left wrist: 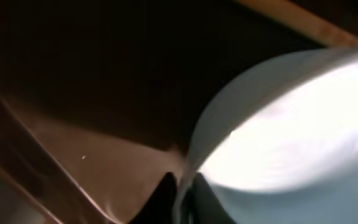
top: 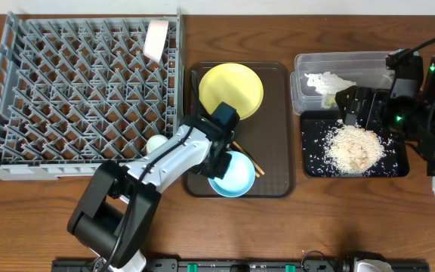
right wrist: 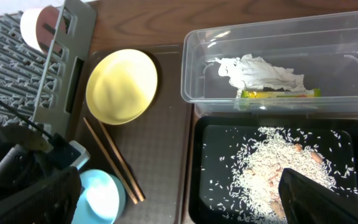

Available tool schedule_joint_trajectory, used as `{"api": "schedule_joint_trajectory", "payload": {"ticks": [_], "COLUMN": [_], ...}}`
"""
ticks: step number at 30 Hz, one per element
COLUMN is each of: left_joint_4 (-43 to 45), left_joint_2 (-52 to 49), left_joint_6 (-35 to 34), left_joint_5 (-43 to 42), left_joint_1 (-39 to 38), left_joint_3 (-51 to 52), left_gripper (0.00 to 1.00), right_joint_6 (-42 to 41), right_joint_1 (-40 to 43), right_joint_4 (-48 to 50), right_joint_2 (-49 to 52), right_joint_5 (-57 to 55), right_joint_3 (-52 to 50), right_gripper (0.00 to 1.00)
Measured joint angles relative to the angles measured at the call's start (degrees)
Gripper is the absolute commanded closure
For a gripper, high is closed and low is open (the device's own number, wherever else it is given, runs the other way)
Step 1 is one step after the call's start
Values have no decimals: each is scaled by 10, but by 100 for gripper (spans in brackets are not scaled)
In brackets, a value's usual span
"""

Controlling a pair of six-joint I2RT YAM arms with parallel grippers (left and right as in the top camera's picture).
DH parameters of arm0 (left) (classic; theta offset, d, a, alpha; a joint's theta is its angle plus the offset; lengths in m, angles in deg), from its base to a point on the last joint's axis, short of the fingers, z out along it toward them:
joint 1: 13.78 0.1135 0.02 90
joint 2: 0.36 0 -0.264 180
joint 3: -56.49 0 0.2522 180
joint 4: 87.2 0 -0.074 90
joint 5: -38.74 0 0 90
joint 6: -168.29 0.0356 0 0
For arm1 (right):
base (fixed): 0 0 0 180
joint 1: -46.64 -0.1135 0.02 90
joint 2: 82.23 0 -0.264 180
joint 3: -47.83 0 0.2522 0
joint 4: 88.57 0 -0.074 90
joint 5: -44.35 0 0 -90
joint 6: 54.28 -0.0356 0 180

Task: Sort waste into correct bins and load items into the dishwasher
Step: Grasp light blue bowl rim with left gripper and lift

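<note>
The light blue bowl (top: pixel 234 178) is recorded on the brown serving tray (top: pixel 274 113), mid-counter near the front edge, its rim pinched by the left gripper (left wrist: pixel 180 198). The right gripper (top: pixel 351 113) is held over rice crumbs (top: pixel 356 147) in the black tray (top: pixel 397 169) by the right edge; it is open.

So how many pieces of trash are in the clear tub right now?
2. A crumpled white napkin lies in the clear tub, and a green-yellow wrapper lies alongside it by the wall. Anything under the napkin would be hidden.
</note>
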Motion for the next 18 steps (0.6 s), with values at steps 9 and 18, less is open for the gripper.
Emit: {"api": "schedule_joint_trajectory", "payload": {"ticks": [9,18], "left_joint_4": [-5,-27], "left_joint_2": [0,56], "left_joint_6": [0,15], "left_joint_5": [2,103], "left_joint_1": [0,0], "left_joint_3": [-2,-49], "left_gripper": [93,93], "right_joint_6": [0,0], "right_joint_1": [0,0], "right_joint_4": [0,0], "right_joint_2": [0,0], "right_joint_5": [0,0], "right_joint_3": [0,0], "right_gripper": [1,1]}}
